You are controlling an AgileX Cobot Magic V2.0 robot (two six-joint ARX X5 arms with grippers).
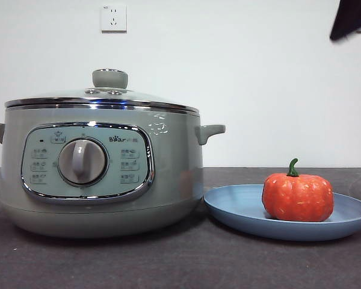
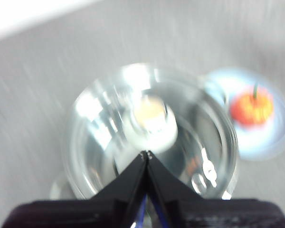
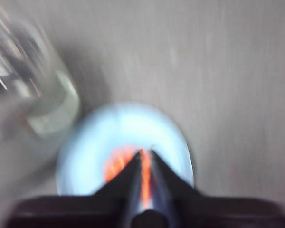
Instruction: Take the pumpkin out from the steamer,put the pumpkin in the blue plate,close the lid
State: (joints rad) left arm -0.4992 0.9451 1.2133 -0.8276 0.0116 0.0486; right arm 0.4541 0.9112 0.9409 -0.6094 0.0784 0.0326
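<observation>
lid point(image 1: 110, 90) on steamer point(image 1: 102, 174); pumpkin point(image 1: 298, 195) on plate point(image 1: 240, 211) at its right.

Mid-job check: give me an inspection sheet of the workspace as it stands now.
Surface: dark table.
Job's things: lid sits on the steamer; pumpkin rests upright in the blue plate, beside the steamer.
Clutter: nothing seen.
Grippers: left gripper above the lid, jaws shut, empty; right gripper above the pumpkin, jaws nearly shut, empty.
Cables: nothing seen.
Surroundings: white wall, wall socket.
</observation>
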